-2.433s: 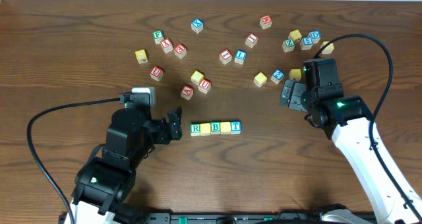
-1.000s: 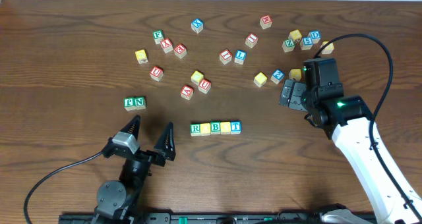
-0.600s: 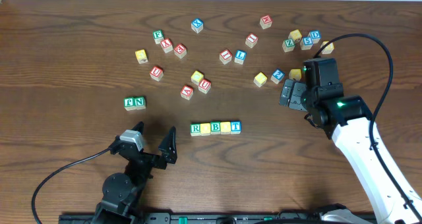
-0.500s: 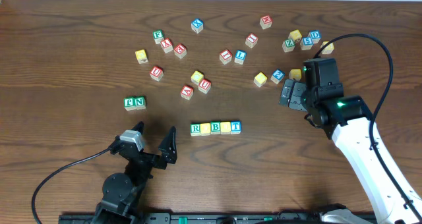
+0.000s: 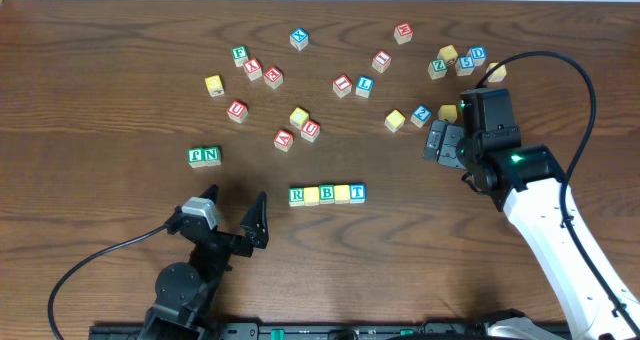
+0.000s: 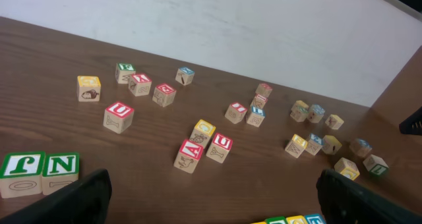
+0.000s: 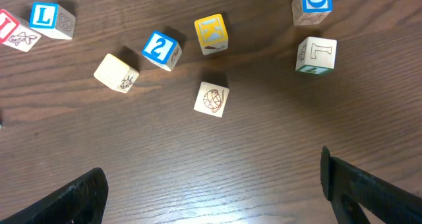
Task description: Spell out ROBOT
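Left end effector (image 5: 236, 196) has retreated; dark wood table (image 5: 90, 90), white wall (image 6: 264, 26) beyond.

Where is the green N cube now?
In the overhead view the green N cube sits left of centre, touching a second green cube on its left, beyond the open left gripper and left of the letter row.

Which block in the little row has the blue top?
The T cube, at the row's right end in the overhead view. The R cube and B cube are green-topped; the left yellow cube and right yellow cube fill the gaps.
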